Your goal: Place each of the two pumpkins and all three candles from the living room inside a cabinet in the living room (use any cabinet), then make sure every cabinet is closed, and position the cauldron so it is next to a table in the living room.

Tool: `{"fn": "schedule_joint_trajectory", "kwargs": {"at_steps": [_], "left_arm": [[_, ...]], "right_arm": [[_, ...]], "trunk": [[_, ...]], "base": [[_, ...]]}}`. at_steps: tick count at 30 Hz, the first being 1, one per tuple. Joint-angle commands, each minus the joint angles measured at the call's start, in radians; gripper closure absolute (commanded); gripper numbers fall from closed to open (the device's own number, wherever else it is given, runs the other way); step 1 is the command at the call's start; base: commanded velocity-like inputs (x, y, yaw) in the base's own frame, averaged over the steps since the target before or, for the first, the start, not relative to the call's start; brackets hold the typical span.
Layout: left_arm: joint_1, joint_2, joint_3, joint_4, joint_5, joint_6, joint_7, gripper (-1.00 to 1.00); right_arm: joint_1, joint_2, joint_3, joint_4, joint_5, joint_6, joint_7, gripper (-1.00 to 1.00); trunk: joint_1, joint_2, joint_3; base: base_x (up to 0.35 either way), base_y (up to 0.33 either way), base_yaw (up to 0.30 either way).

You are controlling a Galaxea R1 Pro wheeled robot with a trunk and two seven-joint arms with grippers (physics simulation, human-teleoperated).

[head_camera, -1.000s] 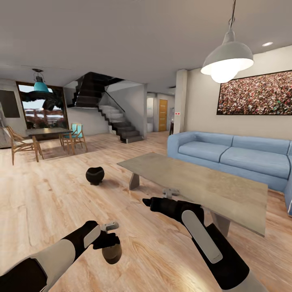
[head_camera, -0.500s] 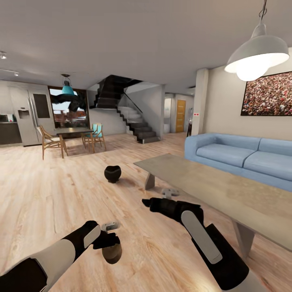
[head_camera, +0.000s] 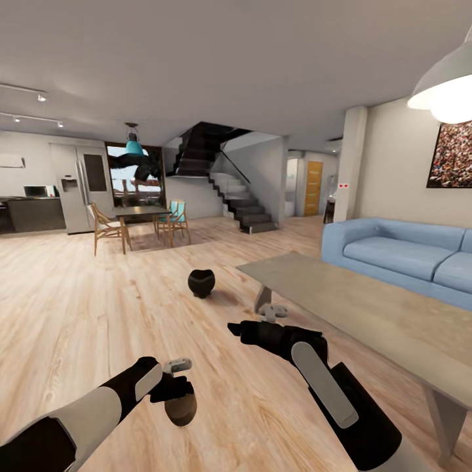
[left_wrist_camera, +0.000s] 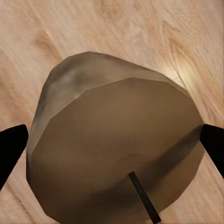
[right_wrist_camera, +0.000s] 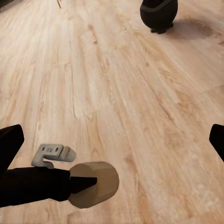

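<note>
You were mid-transit with one candle in hand — your left gripper was clamped on it, fingertips either side of the grey-brown cylinder, wick end facing the wrist camera. It hung low over the wood floor, touching nothing else.

Your right gripper was held out ahead with its fingers spread and nothing between them; in the right wrist view the dark fingertips sat at opposite edges of the frame with the floor, the cauldron and the left gripper's candle in view beyond.

The cauldron stood upright on the floor just off the near corner of the table, close to one leg. I'd judge that as already next to the table, or near enough — worth a check at the end.

No cabinet or pumpkins were anywhere in these views; ahead were the sofa, the stairs and the dining set.

So the step in hand was carrying the candle to a cabinet. The next move called for getting the low brown unit into view, then using the free right gripper to pull a drawer before dropping the candle in.
</note>
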Motion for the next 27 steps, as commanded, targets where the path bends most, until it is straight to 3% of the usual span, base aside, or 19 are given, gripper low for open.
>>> {"fn": "schedule_joint_trajectory", "kwargs": {"at_steps": [1, 11, 27], "left_arm": [[-0.001, 0.001, -0.004, -0.002, 0.006, 0.003, 0.003, 1.00], [-0.001, 0.001, -0.004, -0.002, 0.006, 0.003, 0.003, 1.00], [-0.001, 0.000, -0.004, -0.002, 0.004, 0.001, 0.003, 1.00]], "right_arm": [[-0.001, -0.001, 0.002, -0.001, -0.009, 0.000, -0.010, -1.00], [-0.001, 0.000, 0.003, -0.007, -0.009, 0.000, -0.011, -1.00], [-0.001, 0.013, 0.010, -0.006, -0.002, 0.001, -0.013, -1.00]], "trunk": [[0.000, -0.001, -0.001], [0.000, -0.001, -0.001], [0.000, -0.001, -0.001]], "base": [[0.295, 0.162, 0.016], [0.298, 0.169, 0.029], [0.302, 0.021, 0.260]]}}
